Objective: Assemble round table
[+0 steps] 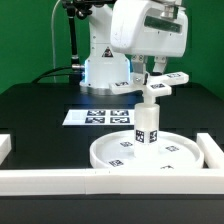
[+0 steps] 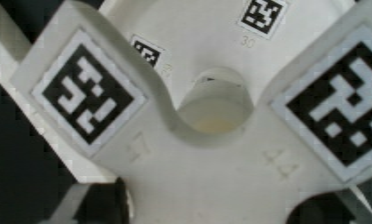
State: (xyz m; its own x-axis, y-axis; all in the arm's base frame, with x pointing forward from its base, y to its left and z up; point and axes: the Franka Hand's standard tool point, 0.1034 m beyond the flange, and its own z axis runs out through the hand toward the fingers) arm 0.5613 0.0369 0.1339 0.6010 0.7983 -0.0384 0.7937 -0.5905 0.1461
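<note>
Cross-shaped base [image 1: 166, 84] held over the upright leg [image 1: 146, 122].
Gripper [image 1: 152, 74] closed fairly wide on the base, right at the leg's top; contact between them unclear. Leg standing on the round disc [image 1: 108, 152] at the near side of the table [image 1: 35, 110], marker board [image 1: 100, 117] farther back. Tagged base arms filling the wrist view.

Leg [image 1: 146, 122] upright on disc [image 1: 105, 155], rails [image 1: 50, 180] fencing front
</note>
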